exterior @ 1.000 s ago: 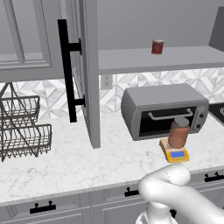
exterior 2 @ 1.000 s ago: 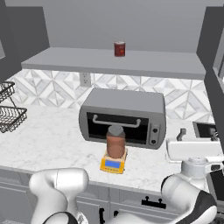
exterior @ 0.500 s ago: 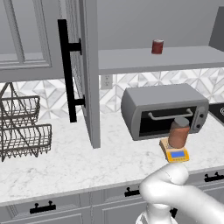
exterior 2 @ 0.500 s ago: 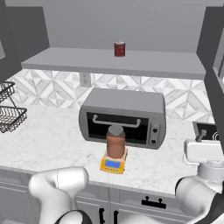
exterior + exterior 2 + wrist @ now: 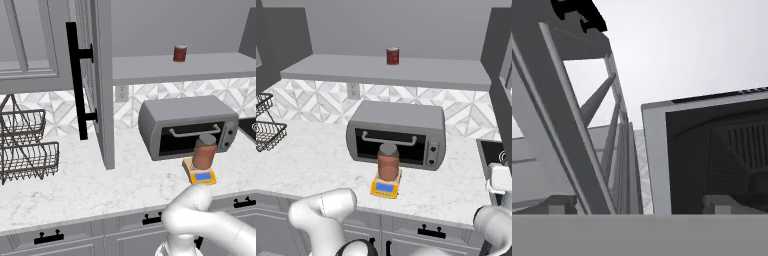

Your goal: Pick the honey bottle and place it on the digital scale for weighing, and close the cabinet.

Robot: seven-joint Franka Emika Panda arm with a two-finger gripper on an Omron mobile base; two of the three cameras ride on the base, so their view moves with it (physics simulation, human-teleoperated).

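The honey bottle [image 5: 204,151] [image 5: 388,162], a reddish-brown jar with a grey lid, stands upright on the small yellow digital scale [image 5: 200,176] [image 5: 385,187] in front of the toaster oven. The grey cabinet door [image 5: 100,85] with its long black bar handle [image 5: 75,80] stands swung open, edge-on over the counter. My white hand [image 5: 501,178] is at the far right edge, well away from the bottle. In the hand view my gripper [image 5: 642,205] is open and holds nothing, looking along grey panelled framing [image 5: 572,125] with a black handle [image 5: 579,12] at top left.
A toaster oven [image 5: 187,127] [image 5: 398,135] sits behind the scale. A dark-red can [image 5: 180,53] [image 5: 392,55] stands on the open shelf. A wire rack [image 5: 25,145] occupies the counter's left end. Grey drawers with black pulls [image 5: 47,236] run below the counter.
My hand has moved to the right, toward the edge of the right base view. The bottle, scale and cabinet door have not moved.
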